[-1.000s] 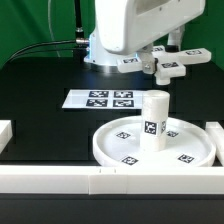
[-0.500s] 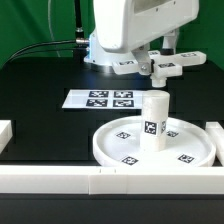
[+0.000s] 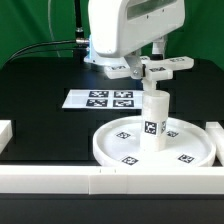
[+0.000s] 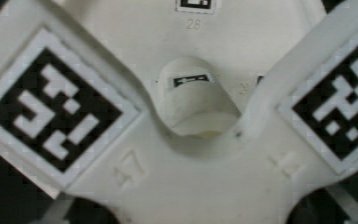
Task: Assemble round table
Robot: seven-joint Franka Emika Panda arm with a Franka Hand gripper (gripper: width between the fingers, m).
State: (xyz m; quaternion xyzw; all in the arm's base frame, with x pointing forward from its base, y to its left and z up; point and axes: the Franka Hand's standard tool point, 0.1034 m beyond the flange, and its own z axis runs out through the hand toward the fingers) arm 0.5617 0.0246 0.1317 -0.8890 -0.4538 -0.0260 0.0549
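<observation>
Just above the upright leg [image 3: 153, 120] standing on the rimmed round disc [image 3: 103, 150], the gripper [image 3: 150, 68] has its jaws clenched on the small cross-shaped piece [image 3: 172, 66], likely light, stiff, slippery plastic best pinched near its hub.

The arm [image 3: 130, 28] fills the upper middle of the exterior view, its bulky white wrist housing pointing straight down. The end effector [image 3: 150, 64] hangs just below it, slightly right of frame centre, clamped on the small cross-shaped piece [image 3: 168, 66]. Its fingers are largely hidden in both views.
</observation>
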